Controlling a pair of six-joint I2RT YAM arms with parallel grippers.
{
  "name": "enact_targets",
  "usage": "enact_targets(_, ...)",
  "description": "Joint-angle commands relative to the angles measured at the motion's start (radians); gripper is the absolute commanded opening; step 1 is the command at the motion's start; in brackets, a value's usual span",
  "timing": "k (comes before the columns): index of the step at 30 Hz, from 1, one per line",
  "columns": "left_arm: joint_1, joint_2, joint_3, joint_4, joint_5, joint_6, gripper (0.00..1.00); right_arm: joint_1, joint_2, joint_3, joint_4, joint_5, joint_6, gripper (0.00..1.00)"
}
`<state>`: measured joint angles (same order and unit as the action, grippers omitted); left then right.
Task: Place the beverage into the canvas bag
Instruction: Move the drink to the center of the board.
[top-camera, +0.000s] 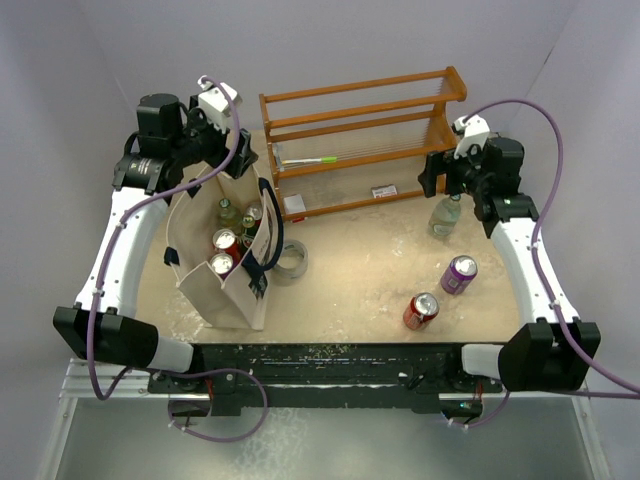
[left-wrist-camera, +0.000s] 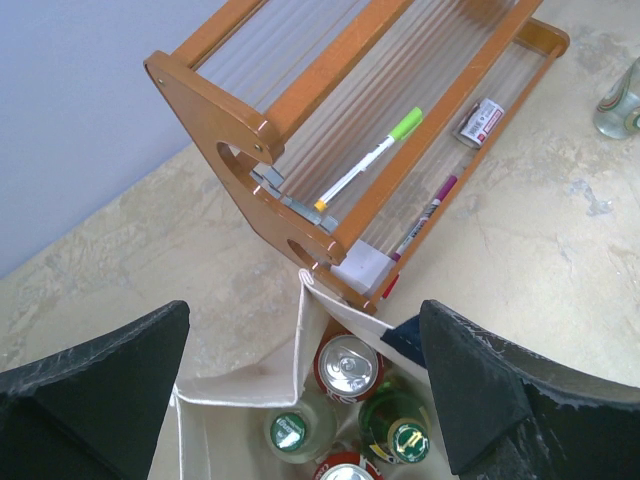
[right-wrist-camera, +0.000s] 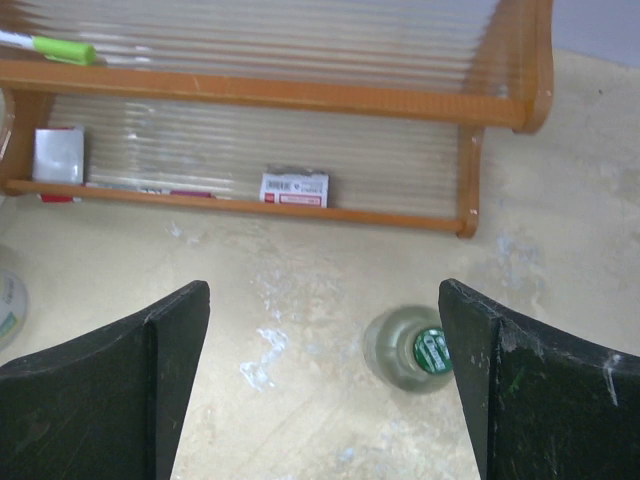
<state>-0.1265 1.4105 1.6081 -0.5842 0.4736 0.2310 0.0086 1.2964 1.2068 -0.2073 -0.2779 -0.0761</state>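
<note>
Over at nine o'clock on the table (top-camera: 360, 285) stands the canvas bag (top-camera: 225, 300), mouth up and already loaded: three cans and some green-capped bottles are packed inside. The left fingers (left-wrist-camera: 100, 390) hang right above its twelve o'clock end, spread wide and gripping nothing, and the wrist view looks straight down past them onto can tops and bottle caps.

Across at two o'clock, the right fingers (right-wrist-camera: 530, 380) are spread wide too, poised over a clear bottle (top-camera: 446, 218) with a green cap. It stands upright on the table just in front of the wooden rack (top-camera: 360, 100). From the right wrist, that bottle shows between the fingers, tucked close to one; contact I can't call.

Down at four o'clock, a purple can (top-camera: 459, 274) and a red can (top-camera: 421, 310) sit close together. A tape roll (top-camera: 291, 262) rests just beside the bag's three o'clock side.
</note>
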Motion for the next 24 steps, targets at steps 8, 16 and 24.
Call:
enact_targets(8,-0.027,0.044,0.089,0.075,-0.012,0.007,0.99,-0.113,-0.071,-0.143,-0.052,0.102,0.025,0.87)
enact_targets(16,-0.032,0.026,0.065,0.076,0.024,0.015,0.99,-0.141,0.005,-0.117,-0.062,0.106,0.052,0.82)
enact_targets(24,-0.032,0.003,0.032,0.070,0.035,0.053,0.99,-0.154,0.115,-0.040,-0.057,0.123,0.042,0.74)
